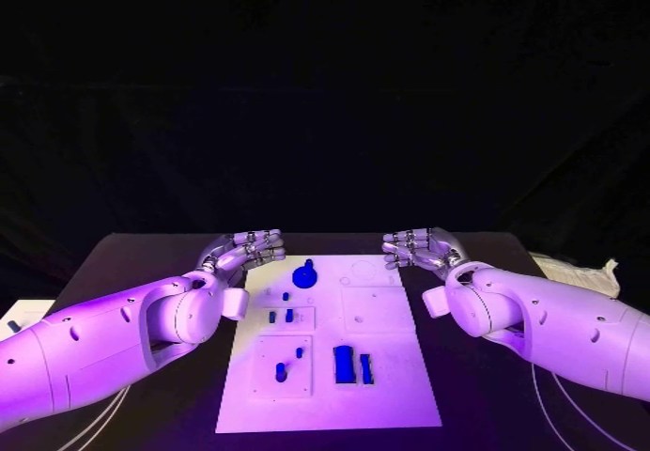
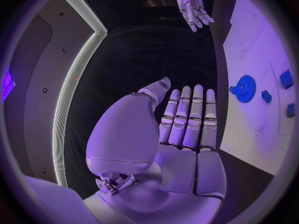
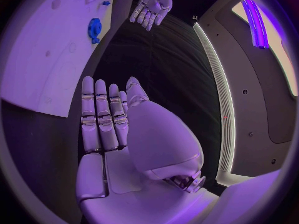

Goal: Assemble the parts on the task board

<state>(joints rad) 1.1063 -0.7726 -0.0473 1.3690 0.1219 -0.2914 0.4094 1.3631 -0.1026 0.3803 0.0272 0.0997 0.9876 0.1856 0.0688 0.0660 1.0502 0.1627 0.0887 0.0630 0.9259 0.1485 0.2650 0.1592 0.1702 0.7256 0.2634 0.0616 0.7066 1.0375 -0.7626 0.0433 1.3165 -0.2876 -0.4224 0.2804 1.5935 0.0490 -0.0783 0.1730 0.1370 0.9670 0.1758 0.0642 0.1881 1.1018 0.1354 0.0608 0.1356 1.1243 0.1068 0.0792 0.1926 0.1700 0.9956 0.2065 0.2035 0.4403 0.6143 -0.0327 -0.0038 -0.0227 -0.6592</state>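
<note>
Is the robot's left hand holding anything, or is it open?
Open. The left hand shows flat, straight fingers with nothing in them, beside the task board.

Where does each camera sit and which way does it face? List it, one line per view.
Head view: on the head, looking down at the task board; both arms show.
Left wrist view: behind the left hand, facing across the table.
Right wrist view: behind the right hand, likewise.
Shared: the blue gear, on the board in all three.

Right robot hand (image 3: 109,119) flat, empty, beside task board (image 3: 56,59) bearing a blue gear (image 3: 94,29).
</note>
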